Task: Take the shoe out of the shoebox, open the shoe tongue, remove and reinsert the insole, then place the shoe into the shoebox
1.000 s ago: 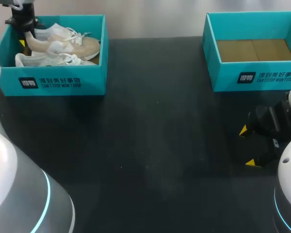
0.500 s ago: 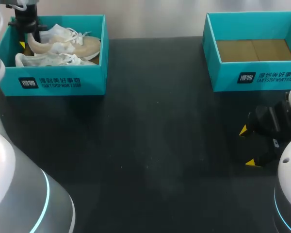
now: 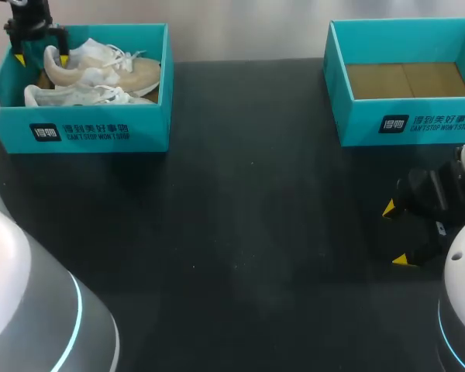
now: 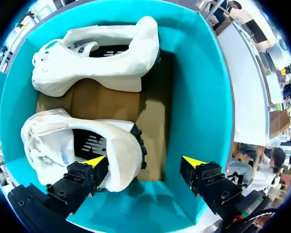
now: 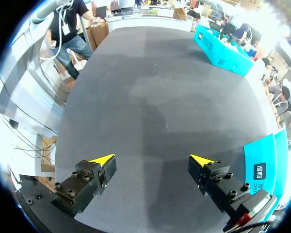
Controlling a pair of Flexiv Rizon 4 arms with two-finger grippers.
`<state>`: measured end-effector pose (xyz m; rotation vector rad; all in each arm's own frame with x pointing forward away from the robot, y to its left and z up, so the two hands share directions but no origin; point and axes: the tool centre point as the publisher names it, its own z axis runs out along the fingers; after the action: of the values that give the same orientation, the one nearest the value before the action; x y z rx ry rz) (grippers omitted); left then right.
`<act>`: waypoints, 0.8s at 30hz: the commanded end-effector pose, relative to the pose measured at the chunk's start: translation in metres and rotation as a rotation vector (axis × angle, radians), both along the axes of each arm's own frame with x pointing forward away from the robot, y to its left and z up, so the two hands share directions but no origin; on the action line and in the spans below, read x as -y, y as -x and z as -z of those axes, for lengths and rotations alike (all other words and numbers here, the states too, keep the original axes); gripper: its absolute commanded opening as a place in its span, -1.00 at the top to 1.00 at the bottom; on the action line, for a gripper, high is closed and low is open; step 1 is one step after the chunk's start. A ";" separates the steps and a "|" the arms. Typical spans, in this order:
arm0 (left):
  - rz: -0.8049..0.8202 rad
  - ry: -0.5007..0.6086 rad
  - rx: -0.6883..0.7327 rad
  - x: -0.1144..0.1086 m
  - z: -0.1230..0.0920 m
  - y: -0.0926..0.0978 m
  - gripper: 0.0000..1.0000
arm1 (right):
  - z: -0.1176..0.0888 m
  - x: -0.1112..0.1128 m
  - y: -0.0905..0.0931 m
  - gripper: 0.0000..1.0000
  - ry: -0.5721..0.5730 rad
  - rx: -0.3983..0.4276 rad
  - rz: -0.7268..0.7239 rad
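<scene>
**Left claw poised over the heel; shoe lying in the box**

Nearest the robot, at about 4 o'clock on the dark surface (image 3: 240, 232), the right claw (image 3: 395, 234) hung released, its yellow tips wide apart (its own wrist view showed the right claw (image 5: 153, 160) with only bare surface between the tips). It was well apart from the shoes, so I judged it out of the coming pick.

Farther out stood two teal boxes. The right shoebox (image 3: 403, 124) was at 2 o'clock and held nothing but its cardboard floor. The left shoebox (image 3: 93, 128) was at 10 o'clock with the pair inside. Each front wall carried a black logo block and lines of dark print, which I leave unread.

Inside the left box the other shoe (image 3: 77, 94) lay on the robot's side, and the shoe (image 3: 101, 70) lay parallel just beyond it. The shoe's long axis ran 9 to 3, heel at 9 and toe at 3.

Farthest, the left claw (image 3: 40, 59) stood over the box's 9 o'clock end, also released. In its wrist view, one finger of the left claw (image 4: 144, 162) was over the shoe (image 4: 87, 145) at the heel opening. The other finger was behind the heel, beside the box wall (image 4: 203, 97). The fingers therefore lined up along the long axis, with the heel's back between them and ungripped. The dark insole (image 4: 94, 143) bore a white logo.
</scene>
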<state>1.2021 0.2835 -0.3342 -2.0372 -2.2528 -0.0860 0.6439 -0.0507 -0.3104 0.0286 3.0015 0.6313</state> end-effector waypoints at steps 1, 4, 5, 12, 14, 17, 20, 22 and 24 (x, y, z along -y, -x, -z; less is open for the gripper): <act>0.005 -0.012 0.051 0.005 -0.037 0.033 -1.00 | 0.000 -0.001 0.001 -1.00 0.004 0.002 0.001; 0.015 -0.006 0.058 0.009 -0.051 0.049 -1.00 | 0.000 -0.001 0.001 -1.00 0.004 0.002 0.001; 0.018 -0.004 0.065 0.010 -0.054 0.053 -1.00 | 0.000 -0.001 0.001 -1.00 0.004 0.002 0.001; -0.005 0.040 0.064 0.011 -0.070 0.098 -1.00 | 0.000 -0.001 0.001 -1.00 0.004 0.002 0.001; 0.013 0.036 0.070 0.012 -0.073 0.113 -1.00 | 0.000 -0.001 0.001 -1.00 0.004 0.002 0.001; 0.024 0.036 0.075 0.015 -0.076 0.131 -1.00 | 0.000 -0.001 0.001 -1.00 0.004 0.002 0.001; 0.010 0.054 0.073 0.015 -0.080 0.147 -1.00 | 0.000 -0.001 0.001 -1.00 0.004 0.002 0.001; -0.004 0.069 0.072 0.015 -0.081 0.159 -1.00 | 0.000 -0.001 0.001 -1.00 0.004 0.002 0.001; -0.012 0.083 0.067 0.015 -0.082 0.168 -1.00 | 0.000 -0.001 0.001 -1.00 0.004 0.002 0.001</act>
<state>1.0960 0.2705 -0.2622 -1.9876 -2.2401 0.1598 0.6439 -0.0508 -0.3104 0.0287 3.0015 0.6312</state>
